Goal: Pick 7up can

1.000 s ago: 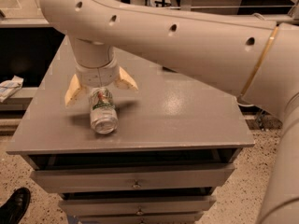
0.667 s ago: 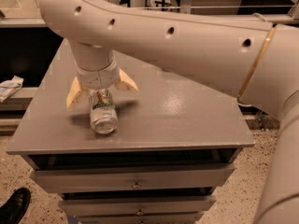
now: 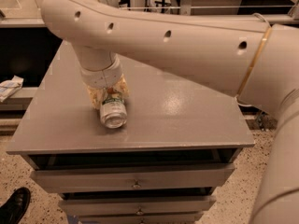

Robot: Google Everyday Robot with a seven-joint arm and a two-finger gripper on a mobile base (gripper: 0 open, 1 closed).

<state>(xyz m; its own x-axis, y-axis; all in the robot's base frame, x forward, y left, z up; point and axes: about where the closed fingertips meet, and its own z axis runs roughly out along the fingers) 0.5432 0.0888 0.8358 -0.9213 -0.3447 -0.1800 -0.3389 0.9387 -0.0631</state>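
Note:
The 7up can (image 3: 113, 113) lies on its side on the grey cabinet top (image 3: 187, 120), left of the middle, with its silver end facing the camera and a green band showing. My gripper (image 3: 109, 95) comes straight down onto it from the big beige arm. The yellowish fingers (image 3: 96, 96) are on both sides of the can's far half, and the gripper is still closing on it. The can still touches the top.
The cabinet has drawers (image 3: 135, 181) below its front edge. A white paper item (image 3: 10, 87) lies on a lower shelf to the left. A black shoe (image 3: 14, 206) stands on the floor at bottom left. The arm spans the upper right.
The fingers, spread wide on either side of the can before, are closing in on it. The can has shifted a little to the right.

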